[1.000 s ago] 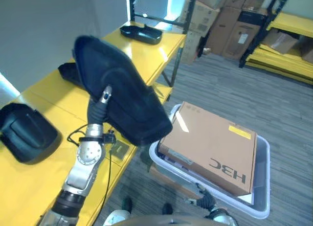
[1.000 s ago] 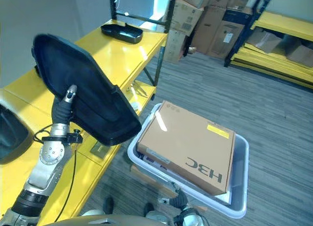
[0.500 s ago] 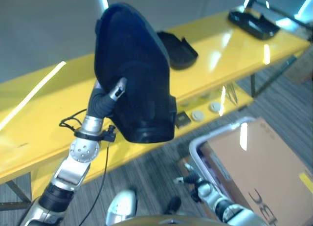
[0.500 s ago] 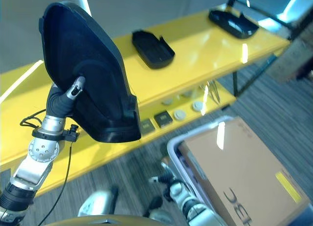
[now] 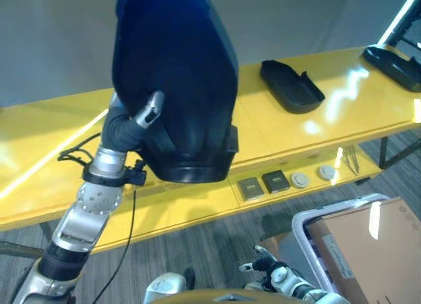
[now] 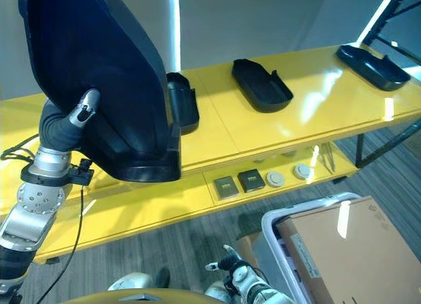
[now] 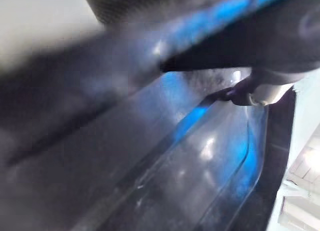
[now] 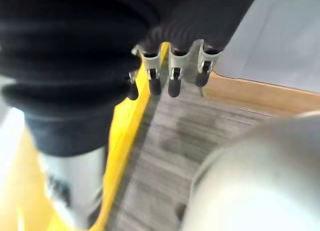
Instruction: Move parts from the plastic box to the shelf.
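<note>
My left hand is shut on a large black moulded plastic part, holding it up on end above the front edge of the long yellow shelf. From the left wrist the part's glossy dark surface is very close, with one fingertip pressed on it. The pale plastic box stands on the floor at lower right, a brown cardboard box lying in it. My right hand hangs low beside the box's near corner, its fingers relaxed and holding nothing.
Three black parts lie on the shelf top: one behind the held part, one in the middle, one at the far right. Small square and round pieces sit on the lower ledge. Grey striped floor lies below.
The whole view has swung toward the shelf, pushing the plastic box to the lower right corner. The black part stays in my left hand and now stands higher and more upright.
</note>
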You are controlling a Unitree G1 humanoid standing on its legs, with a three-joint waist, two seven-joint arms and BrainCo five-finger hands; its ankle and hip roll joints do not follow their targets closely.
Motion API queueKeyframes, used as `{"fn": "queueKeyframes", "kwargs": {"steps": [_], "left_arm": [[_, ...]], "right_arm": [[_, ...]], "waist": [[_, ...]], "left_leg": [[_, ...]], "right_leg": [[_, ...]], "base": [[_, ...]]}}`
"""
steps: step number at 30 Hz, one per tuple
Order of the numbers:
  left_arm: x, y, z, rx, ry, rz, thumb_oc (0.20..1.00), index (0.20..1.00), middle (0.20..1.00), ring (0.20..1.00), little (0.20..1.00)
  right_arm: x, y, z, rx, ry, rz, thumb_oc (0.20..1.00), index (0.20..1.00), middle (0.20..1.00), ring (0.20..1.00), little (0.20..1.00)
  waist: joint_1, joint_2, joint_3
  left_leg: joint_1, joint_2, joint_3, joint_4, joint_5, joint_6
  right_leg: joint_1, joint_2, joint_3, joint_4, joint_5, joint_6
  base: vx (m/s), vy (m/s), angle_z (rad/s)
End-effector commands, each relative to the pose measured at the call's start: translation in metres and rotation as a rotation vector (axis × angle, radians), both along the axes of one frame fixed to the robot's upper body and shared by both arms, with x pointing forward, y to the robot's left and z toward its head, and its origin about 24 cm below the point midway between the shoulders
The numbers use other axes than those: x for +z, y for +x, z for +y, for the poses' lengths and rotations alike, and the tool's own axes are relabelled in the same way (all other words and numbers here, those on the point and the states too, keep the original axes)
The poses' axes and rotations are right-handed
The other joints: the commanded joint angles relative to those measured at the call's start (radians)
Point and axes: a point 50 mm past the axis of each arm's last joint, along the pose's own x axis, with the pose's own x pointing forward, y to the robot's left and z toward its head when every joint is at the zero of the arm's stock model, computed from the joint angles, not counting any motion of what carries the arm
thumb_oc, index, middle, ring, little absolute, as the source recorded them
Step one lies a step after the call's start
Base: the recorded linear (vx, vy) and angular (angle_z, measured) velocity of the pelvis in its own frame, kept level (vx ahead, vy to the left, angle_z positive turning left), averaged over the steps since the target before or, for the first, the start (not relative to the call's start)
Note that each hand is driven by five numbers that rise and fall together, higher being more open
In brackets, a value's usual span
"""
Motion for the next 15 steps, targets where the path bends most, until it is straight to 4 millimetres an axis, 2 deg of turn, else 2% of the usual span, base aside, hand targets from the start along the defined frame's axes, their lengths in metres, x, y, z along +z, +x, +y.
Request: {"fn": "queueKeyframes", "kwargs": {"steps": [1, 3, 7, 9, 10, 11, 12, 13, 15], "left_arm": [[0.019, -0.019, -0.004, -0.111, -0.045, -0.118, 0.2, 0.2, 0.2, 0.2, 0.2], [0.015, -0.019, -0.001, -0.095, -0.06, -0.089, 0.2, 0.2, 0.2, 0.2, 0.2], [0.01, -0.022, 0.003, -0.095, -0.09, -0.057, 0.2, 0.2, 0.2, 0.2, 0.2], [0.011, -0.021, 0.001, -0.112, -0.095, -0.046, 0.2, 0.2, 0.2, 0.2, 0.2], [0.011, -0.02, 0.002, -0.118, -0.103, -0.036, 0.2, 0.2, 0.2, 0.2, 0.2], [0.01, -0.019, 0.003, -0.124, -0.111, -0.022, 0.2, 0.2, 0.2, 0.2, 0.2], [0.007, -0.018, 0.007, -0.115, -0.112, 0.002, 0.2, 0.2, 0.2, 0.2, 0.2], [0.007, -0.018, 0.007, -0.116, -0.112, 0.002, 0.2, 0.2, 0.2, 0.2, 0.2], [0.003, -0.017, 0.011, -0.098, -0.11, 0.024, 0.2, 0.2, 0.2, 0.2, 0.2]], "right_arm": [[-0.008, -0.014, 0.007, 0.018, 0.021, 0.055, 1.0, 1.0, 1.0, 1.0, 1.0], [-0.012, -0.025, 0.006, -0.015, 0.032, 0.093, 1.0, 1.0, 1.0, 1.0, 1.0], [-0.015, -0.034, 0.002, -0.023, 0.018, 0.126, 1.0, 1.0, 1.0, 1.0, 1.0], [-0.014, -0.033, -0.007, -0.064, 0.009, 0.122, 1.0, 1.0, 1.0, 1.0, 1.0], [-0.013, -0.033, -0.015, -0.095, -0.001, 0.124, 1.0, 1.0, 1.0, 1.0, 1.0], [-0.012, -0.033, -0.021, -0.134, -0.007, 0.125, 1.0, 1.0, 1.0, 1.0, 1.0], [-0.012, -0.036, -0.028, -0.198, -0.005, 0.129, 1.0, 1.0, 1.0, 1.0, 1.0], [-0.012, -0.036, -0.028, -0.198, -0.004, 0.129, 1.0, 1.0, 1.0, 1.0, 1.0], [-0.013, -0.042, -0.033, -0.245, -0.009, 0.141, 1.0, 1.0, 1.0, 1.0, 1.0]], "waist": [[0.0, -0.045, -0.025], [0.014, -0.048, -0.034], [0.024, -0.034, -0.037], [0.017, -0.025, -0.023], [0.004, -0.019, -0.016], [-0.002, -0.016, -0.011], [0.003, -0.011, -0.003], [0.002, -0.011, -0.003], [0.005, -0.011, -0.003]], "left_leg": [[-0.005, -0.014, 0.0, -0.006, -0.059, 0.0], [-0.016, -0.02, -0.042, -0.027, -0.041, -0.009], [-0.028, -0.024, -0.064, -0.039, -0.021, -0.018], [-0.069, -0.017, -0.007, -0.021, -0.012, -0.028], [-0.083, 0.011, 0.07, -0.006, -0.02, -0.037], [-0.095, 0.035, 0.113, -0.001, -0.013, -0.045], [-0.105, 0.08, 0.14, 0.004, -0.007, -0.062], [-0.105, 0.08, 0.137, 0.004, -0.007, -0.063], [-0.12, 0.154, 0.126, -0.007, 0.031, -0.087]], "right_leg": [[-0.004, 0.031, -0.013, -0.217, 0.12, -0.037], [0.038, 0.028, -0.04, -0.316, 0.144, -0.052], [0.075, 0.014, -0.091, -0.395, 0.167, -0.048], [0.07, -0.005, -0.143, -0.393, 0.162, -0.049], [0.068, -0.019, -0.179, -0.382, 0.148, -0.049], [0.06, -0.033, -0.208, -0.376, 0.147, -0.05], [0.065, -0.052, -0.242, -0.365, 0.14, -0.047], [0.065, -0.051, -0.245, -0.364, 0.139, -0.048], [0.075, -0.077, -0.275, -0.349, 0.128, -0.046]], "base": [[0.01, -0.091, 1.24], [0.01, -0.157, 0.58], [0.01, -0.065, 0.56], [-0.05, 0.043, 0.53], [-0.05, 0.084, 0.9], [-0.03, 0.091, 1.7], [-0.03, 0.06, 1.52], [0.0, 0.058, 1.18], [0.04, 0.127, 0.27]]}}
